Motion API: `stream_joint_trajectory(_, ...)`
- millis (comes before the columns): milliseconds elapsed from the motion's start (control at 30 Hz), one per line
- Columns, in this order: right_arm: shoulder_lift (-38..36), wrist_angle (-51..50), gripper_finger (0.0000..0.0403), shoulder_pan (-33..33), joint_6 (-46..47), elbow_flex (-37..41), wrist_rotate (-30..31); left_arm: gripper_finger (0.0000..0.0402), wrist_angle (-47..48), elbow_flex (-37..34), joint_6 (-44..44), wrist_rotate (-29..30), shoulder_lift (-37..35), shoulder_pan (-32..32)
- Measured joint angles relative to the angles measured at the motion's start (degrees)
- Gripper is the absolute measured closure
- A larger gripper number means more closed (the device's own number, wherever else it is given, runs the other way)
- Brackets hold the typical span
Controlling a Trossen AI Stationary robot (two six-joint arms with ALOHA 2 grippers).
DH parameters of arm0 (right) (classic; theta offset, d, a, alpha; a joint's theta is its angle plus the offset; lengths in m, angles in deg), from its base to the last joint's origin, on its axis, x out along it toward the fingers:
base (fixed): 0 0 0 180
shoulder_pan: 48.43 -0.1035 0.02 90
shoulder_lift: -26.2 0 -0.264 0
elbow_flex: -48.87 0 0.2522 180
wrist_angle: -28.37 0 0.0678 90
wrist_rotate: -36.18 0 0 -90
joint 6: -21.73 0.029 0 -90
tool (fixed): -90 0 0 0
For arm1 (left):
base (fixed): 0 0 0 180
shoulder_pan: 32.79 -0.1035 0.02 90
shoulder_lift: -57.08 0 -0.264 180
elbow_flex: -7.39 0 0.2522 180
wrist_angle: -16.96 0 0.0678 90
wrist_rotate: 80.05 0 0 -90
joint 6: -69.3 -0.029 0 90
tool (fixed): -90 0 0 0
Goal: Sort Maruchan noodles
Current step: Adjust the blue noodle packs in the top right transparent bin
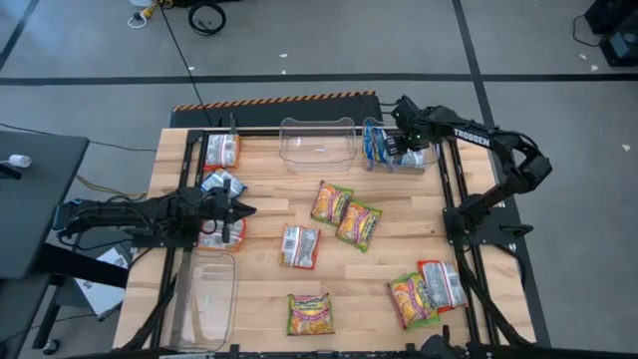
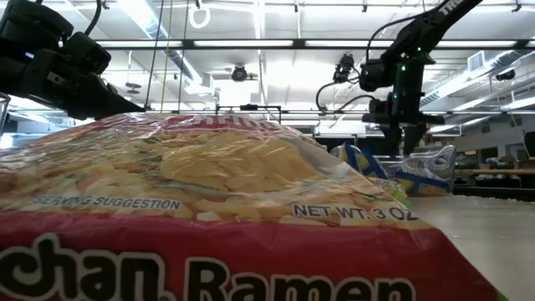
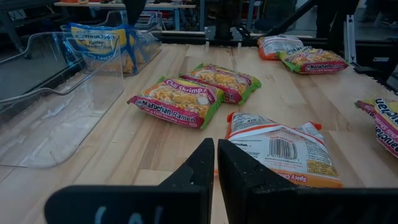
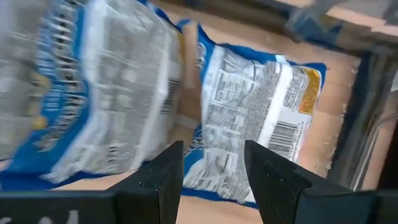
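Observation:
Maruchan noodle packets lie scattered on the wooden table: yellow-green ones [image 1: 331,201] [image 1: 359,224] [image 1: 310,312] and red-orange ones [image 1: 299,244] [image 1: 442,282]. Three blue-and-white packets [image 4: 255,118] [image 4: 81,93] sit in a clear tub [image 1: 424,160] at the far right. My right gripper [image 4: 211,168] hangs open just above them, pointing steeply down, with nothing between its fingers. My left gripper [image 3: 216,165] is shut and almost level at the table's left, just short of a red-orange packet [image 3: 283,149] that lies flat.
An empty clear tub [image 1: 319,145] stands at the far middle, and another [image 1: 204,299] at the near left. A blue packet [image 1: 221,182] and a red-orange one [image 1: 221,150] lie at the far left. In the low view, one packet [image 2: 209,209] fills the foreground.

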Motion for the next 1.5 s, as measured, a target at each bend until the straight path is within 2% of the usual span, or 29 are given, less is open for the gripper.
stream_joint_trajectory(200, 2.6, 4.4, 0.023, 0.1, 1.5, 2.5, 0.4, 0.0374, 0.0, 0.0, 0.0, 0.0, 0.0, 0.0)
stream_joint_trajectory(333, 4.6, 4.7, 0.0249, 0.8, 3.3, 2.8, 1.0, 0.0374, 0.0, 0.0, 0.0, 0.0, 0.0, 0.0)
stream_joint_trajectory(400, 5.0, 4.3, 0.0274, 1.4, 3.9, 2.8, 1.0, 0.0374, 0.0, 0.0, 0.0, 0.0, 0.0, 0.0)
stream_joint_trajectory(533, 4.6, 4.4, 0.0363, 2.7, 3.8, 2.8, -1.8, 0.0374, 0.0, 0.0, 0.0, 0.0, 0.0, 0.0)
stream_joint_trajectory(600, 3.6, 4.9, 0.0391, 3.2, 2.6, 2.8, -4.1, 0.0374, 0.0, 0.0, 0.0, 0.0, 0.0, 0.0)
stream_joint_trajectory(867, -3.2, 8.9, 0.0397, 8.5, -1.6, 3.3, -18.2, 0.0374, 0.0, 0.0, 0.0, 0.0, 0.0, 0.0)
stream_joint_trajectory(1033, -6.9, 19.0, 0.0399, 12.5, -0.8, 8.6, -31.3, 0.0374, 0.0, 0.0, 0.0, 0.0, 0.0, 0.0)
stream_joint_trajectory(1133, -8.3, 25.6, 0.04, 13.6, 1.7, 13.4, -36.4, 0.0374, 0.0, 0.0, 0.0, 0.0, 0.0, 0.0)
stream_joint_trajectory(1300, -9.5, 29.8, 0.0388, 13.8, 4.2, 18.5, -35.9, 0.0374, 0.0, 0.0, 0.0, 0.0, 0.0, 0.0)
stream_joint_trajectory(1500, -9.7, 29.8, 0.0333, 13.8, 4.4, 20.0, -33.6, 0.0374, 0.0, 0.0, 0.0, 0.0, 0.0, 0.0)
